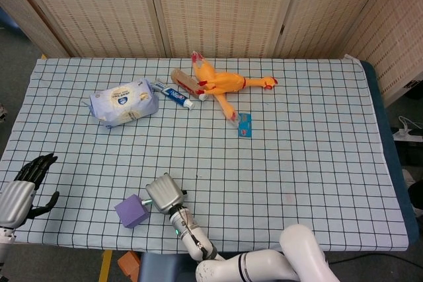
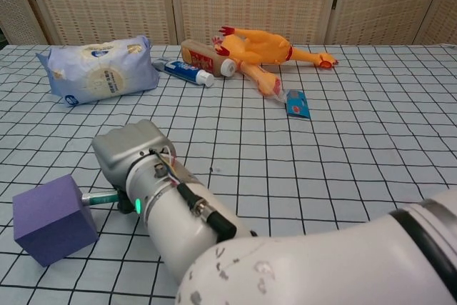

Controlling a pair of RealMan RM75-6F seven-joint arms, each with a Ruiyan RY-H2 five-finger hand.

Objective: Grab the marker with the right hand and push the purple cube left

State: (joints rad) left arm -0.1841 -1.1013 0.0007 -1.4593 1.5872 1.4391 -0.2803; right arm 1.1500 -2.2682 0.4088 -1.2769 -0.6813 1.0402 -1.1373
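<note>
Nearest the camera, the purple cube sits at the near-left part of the checked tablecloth, a bit tilted off the grid lines. The right hand is just to its right, fingers curled tight around the marker, and the marker's tip is touching the cube's right face. Over at the near-left edge of the table, the left hand hangs with dark fingers loosely spread and nothing in it.

Farther back on the left is a pale blue pack of wipes. Right of that lies a toothpaste tube, then a brown bottle touching a rubber chicken stretched out at the far middle. A small blue packet sits just nearer than the chicken's legs.
</note>
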